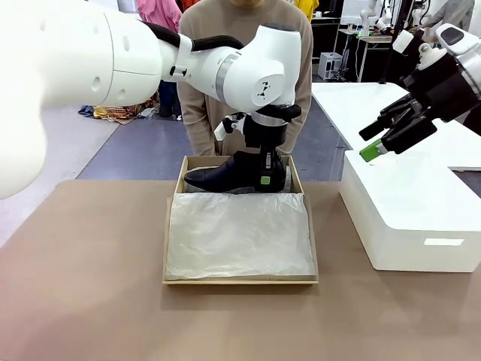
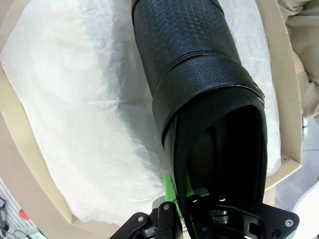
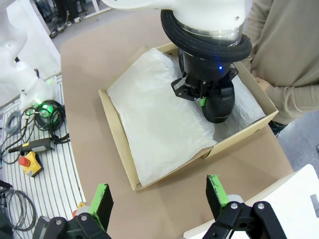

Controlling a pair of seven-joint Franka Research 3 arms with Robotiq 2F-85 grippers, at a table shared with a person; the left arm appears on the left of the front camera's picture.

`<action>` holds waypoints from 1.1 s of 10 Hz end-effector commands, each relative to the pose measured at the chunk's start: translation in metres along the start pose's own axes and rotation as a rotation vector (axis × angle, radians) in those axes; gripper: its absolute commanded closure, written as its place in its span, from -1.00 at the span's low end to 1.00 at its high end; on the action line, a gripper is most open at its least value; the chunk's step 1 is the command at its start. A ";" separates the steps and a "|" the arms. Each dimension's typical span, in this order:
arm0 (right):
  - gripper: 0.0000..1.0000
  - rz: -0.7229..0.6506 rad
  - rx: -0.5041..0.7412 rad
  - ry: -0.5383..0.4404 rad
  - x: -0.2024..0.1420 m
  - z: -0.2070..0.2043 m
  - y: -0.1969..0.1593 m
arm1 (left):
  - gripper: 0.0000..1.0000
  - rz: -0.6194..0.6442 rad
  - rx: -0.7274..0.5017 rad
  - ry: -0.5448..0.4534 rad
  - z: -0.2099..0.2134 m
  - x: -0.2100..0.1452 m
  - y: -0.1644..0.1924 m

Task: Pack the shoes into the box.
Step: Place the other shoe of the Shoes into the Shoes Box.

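the brown cardboard box (image 1: 167, 248) lies in the middle of the counter (image 1: 75, 286), with bare brown surface wide open to its left and on the near side; to its right a strip of counter separates it from a bigger white box (image 1: 406, 218) with rounded corners, and at its far edge a person (image 1: 203, 90) in a beige sweater stands close against the wall. crinkled white tissue paper (image 1: 237, 233) covers the near, larger part of the box, lying flat and matte from wall to wall. one black shoe (image 1: 225, 174) sits at the far end of the box, lengthwise along the far wall, pointed toe towards the robot's left and heel to the right; whether its sole rests on the paper cannot be told. its leather is smooth with a fine perforated grain on the upper and a wide strap across the instep. the left tool (image 1: 264, 177) comes straight down on the heel end and is clamped on the rim of the shoe's opening, one green pad outside the leather. the right tool (image 1: 379, 143) hangs above the white box, well apart from the shoe, its jaws spread wide with nothing between them
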State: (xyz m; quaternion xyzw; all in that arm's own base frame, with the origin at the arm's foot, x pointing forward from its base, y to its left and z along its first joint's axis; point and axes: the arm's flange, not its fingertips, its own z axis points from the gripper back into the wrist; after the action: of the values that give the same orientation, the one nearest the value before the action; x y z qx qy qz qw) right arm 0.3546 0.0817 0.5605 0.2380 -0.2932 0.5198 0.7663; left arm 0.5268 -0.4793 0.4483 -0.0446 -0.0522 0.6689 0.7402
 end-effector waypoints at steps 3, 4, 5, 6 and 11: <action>-1.00 0.020 0.012 -0.036 0.001 -0.002 -0.002 | 1.00 -0.002 0.009 -0.022 -0.005 -0.012 -0.004; -1.00 0.020 0.012 -0.036 0.001 -0.002 -0.002 | 1.00 0.010 0.016 -0.027 -0.007 -0.013 -0.005; -1.00 0.020 0.012 -0.036 0.001 -0.002 -0.002 | 1.00 0.017 0.023 -0.021 -0.010 -0.015 -0.006; -1.00 0.020 0.012 -0.036 0.001 -0.002 -0.002 | 1.00 0.017 0.027 -0.017 -0.012 -0.018 -0.007; -1.00 0.020 0.012 -0.036 0.001 -0.002 -0.002 | 0.84 0.004 0.053 0.018 -0.013 -0.021 -0.011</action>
State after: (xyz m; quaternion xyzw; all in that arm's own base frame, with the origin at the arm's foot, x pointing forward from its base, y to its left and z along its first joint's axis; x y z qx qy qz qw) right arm 0.3546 0.0817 0.5604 0.2379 -0.2932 0.5198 0.7663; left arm 0.5339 -0.4948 0.4253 -0.0383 -0.0409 0.6664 0.7435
